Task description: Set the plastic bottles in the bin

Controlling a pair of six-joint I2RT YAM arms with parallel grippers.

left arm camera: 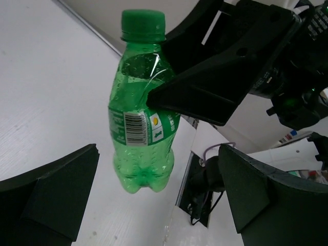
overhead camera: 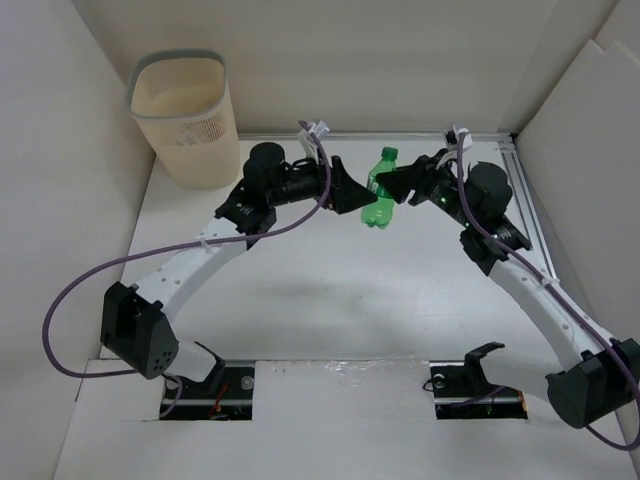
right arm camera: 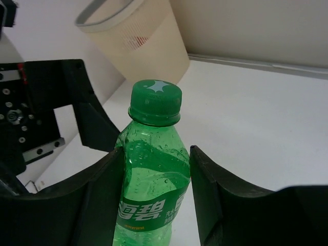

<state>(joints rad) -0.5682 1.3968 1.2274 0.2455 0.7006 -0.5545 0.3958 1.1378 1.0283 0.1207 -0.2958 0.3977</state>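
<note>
bottle (left arm camera: 141, 128) of green plastic clamped in right hand (right arm camera: 156, 156), left hand (left arm camera: 158, 154) spread wide near it

Right claw (overhead camera: 384, 186) clamped; left claw (overhead camera: 354, 190) spread wide.

Bright, even light from above fills all views. Only faint, soft shadows lie on the white worktop (overhead camera: 400, 290), which looks nearly washed out. The green bottle (left arm camera: 141, 118) shows small glints. The close-up fingers (left arm camera: 51, 200) look slightly soft.
</note>
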